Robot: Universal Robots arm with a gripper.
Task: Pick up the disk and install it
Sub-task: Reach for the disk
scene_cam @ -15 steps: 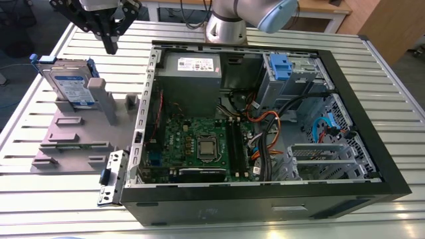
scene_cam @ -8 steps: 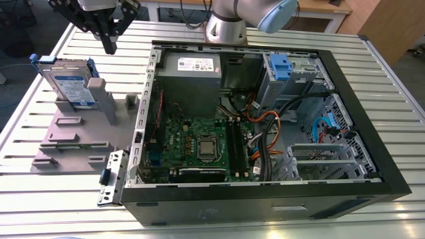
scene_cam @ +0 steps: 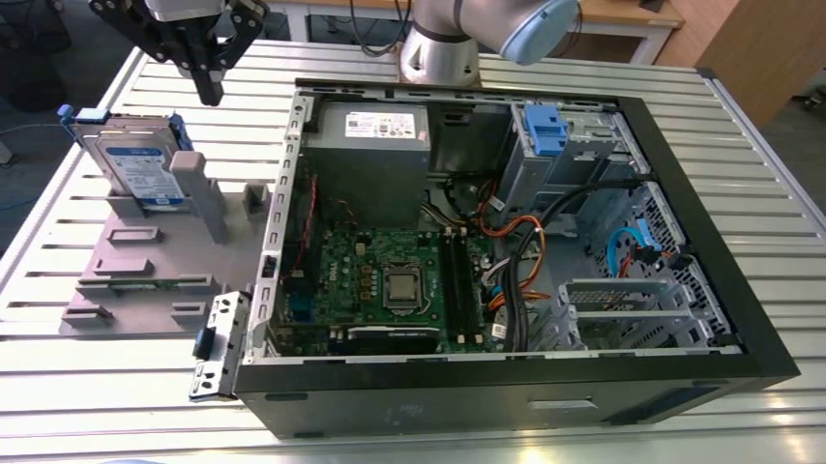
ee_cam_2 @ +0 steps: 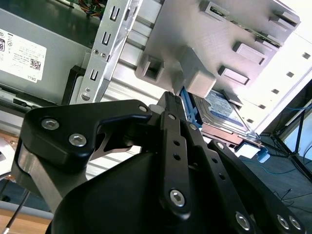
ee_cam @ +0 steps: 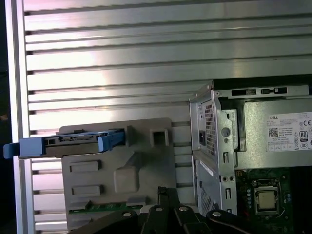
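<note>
The disk [scene_cam: 139,166] stands on edge in a grey stand [scene_cam: 153,288] by the table [scene_cam: 77,387] edge, ready for grabbing; the gripper [scene_cam: 208,95] hovers near, jaws pressed together, empty

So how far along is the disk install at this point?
Nothing looks done yet. The disk stands on edge in the grey holder, outside the open computer case. In hand: the tool hangs above the holder near the disk, shut and empty, not touching it. Left: the grasp, the lift and fitting it into the case.
</note>
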